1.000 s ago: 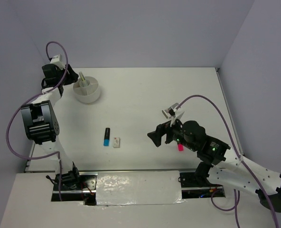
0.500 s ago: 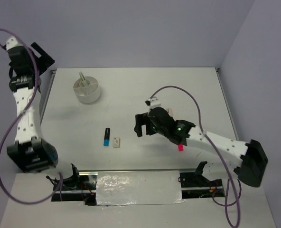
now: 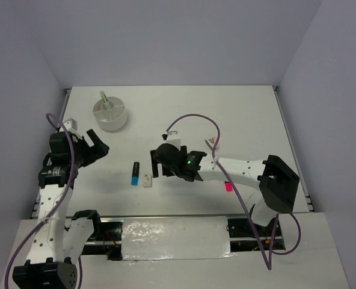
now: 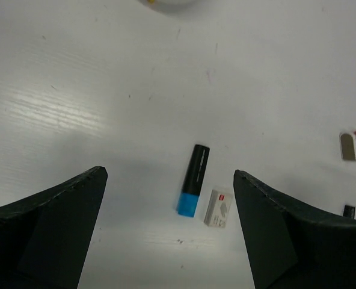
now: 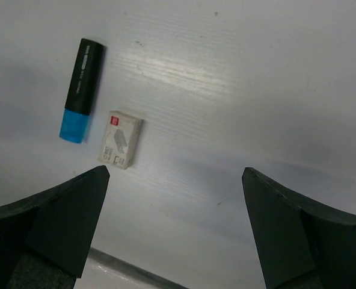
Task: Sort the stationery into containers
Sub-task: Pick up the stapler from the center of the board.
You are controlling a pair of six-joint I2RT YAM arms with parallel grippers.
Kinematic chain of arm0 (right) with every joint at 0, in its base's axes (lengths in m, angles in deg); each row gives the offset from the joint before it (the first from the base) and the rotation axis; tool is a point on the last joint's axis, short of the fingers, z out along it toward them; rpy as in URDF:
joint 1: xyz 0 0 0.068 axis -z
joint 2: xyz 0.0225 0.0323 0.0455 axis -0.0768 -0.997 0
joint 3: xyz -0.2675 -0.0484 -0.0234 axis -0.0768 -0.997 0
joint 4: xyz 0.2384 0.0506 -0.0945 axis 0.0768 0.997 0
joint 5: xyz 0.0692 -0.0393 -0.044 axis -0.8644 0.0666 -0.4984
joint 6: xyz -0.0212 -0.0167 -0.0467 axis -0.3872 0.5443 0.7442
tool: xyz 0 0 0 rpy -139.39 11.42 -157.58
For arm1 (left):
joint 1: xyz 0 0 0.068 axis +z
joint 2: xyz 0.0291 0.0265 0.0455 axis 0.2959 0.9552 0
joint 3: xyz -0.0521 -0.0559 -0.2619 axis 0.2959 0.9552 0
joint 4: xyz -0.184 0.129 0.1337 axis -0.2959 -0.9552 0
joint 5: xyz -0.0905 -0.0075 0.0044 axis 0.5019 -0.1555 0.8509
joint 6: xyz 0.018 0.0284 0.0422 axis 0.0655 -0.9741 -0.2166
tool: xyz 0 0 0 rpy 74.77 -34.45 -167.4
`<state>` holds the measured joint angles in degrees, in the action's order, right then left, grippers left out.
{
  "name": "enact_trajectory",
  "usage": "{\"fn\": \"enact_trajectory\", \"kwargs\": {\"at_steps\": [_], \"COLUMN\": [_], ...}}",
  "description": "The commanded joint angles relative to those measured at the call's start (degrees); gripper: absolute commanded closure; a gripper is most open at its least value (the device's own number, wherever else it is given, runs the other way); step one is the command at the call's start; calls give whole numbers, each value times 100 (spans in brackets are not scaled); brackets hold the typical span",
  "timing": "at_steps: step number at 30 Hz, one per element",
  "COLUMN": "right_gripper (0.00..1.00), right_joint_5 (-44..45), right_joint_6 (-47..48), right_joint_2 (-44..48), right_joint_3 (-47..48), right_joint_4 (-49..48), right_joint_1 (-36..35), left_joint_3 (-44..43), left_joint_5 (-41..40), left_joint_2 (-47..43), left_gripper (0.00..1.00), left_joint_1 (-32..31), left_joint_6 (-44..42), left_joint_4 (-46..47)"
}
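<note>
Right gripper [image 3: 157,165] has swung in from the right side of the table [image 3: 244,114] over the last second and now hangs with its jaws spread wide and empty, just to the right of the white eraser [image 3: 147,179]. Its wrist view puts that eraser [image 5: 120,147] and the blue-and-black marker [image 5: 82,90] ahead of the open fingers, toward the left one. The left gripper [image 3: 97,147], which a moment ago was lifted high by the back-left corner, has moved toward the front at the left and points across at the same pair, its jaws likewise wide with nothing in them. I read this as both arms turning to the next pick, with the right one nearer and the eraser its likely target. Nothing is gripped yet. The marker is a chunky barrel, matte black with pale lettering and a bright blue end, lying flat with the eraser just beside it but apart. The eraser is a small rectangular block in a printed white sleeve with a red mark, so it should give flat sides to pinch. The white cup [image 3: 115,124] sits well apart at the back left, round and low with inner dividers, a pale stick [image 3: 105,98] standing in it. A pink highlighter [image 3: 228,187] shows only in part beside the right arm. The tabletop is white and glossy, streaked with sheen and faint scuffs.
</note>
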<state>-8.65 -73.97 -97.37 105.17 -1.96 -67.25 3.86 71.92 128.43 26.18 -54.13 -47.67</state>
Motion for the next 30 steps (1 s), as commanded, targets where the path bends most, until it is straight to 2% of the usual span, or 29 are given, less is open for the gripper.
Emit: {"fn": "enact_trajectory", "kwargs": {"at_steps": [1,3,4,5,8,12,15,18,19,22,23,24,26,27,28,30], "right_gripper": [0,0,1,3,3,6,10,11,11,11,11,8,7,6,6,3], "right_joint_5": [494,66,-963,-1122,-528,-8,353,563,608,424,41,-250,-533,-943,-1060,-1088], "right_joint_6": [137,837,1120,1262,773,-105,-484,-529,-468,679,988,1339,1982,2263,2631,2854], "right_joint_2": [79,193,255,290,203,-523,-1139,-1143,-1064,-633,-537,-449,-334,-316,-307,-307], "right_joint_3": [301,197,126,117,371,818,1372,1417,1365,1014,935,882,837,811,793,811], "right_joint_4": [153,-47,-249,-242,205,364,698,663,576,417,391,382,689,829,952,1207], "right_joint_1": [254,527,659,756,494,-330,-596,-527,-440,192,412,936,1431,1668,2097,2425], "left_joint_3": [59,164,252,288,226,209,226,253,261,279,288,297,297,305,305,314], "left_joint_5": [-73,15,24,85,-45,-580,-600,-600,-600,-495,-451,-346,-249,-205,-91,6], "left_joint_2": [-392,-479,-497,-515,-489,-796,-1130,-1402,-1455,-1508,-1491,-1465,-1368,-1333,-1254,-1184], "left_gripper": [1,1,1,1,1,1,1,1,1,1,1,1,1,1,1,1], "left_joint_1": [-316,-589,-624,-660,-678,-678,-678,-678,-686,-695,-695,-704,-704,-704,-704,-704], "left_joint_6": [-249,-214,-179,-144,-144,40,85,24,6,-29,-55,-64,-99,-117,-143,-170], "left_joint_4": [73,213,292,354,258,179,152,196,205,232,266,284,319,337,346,381]}}
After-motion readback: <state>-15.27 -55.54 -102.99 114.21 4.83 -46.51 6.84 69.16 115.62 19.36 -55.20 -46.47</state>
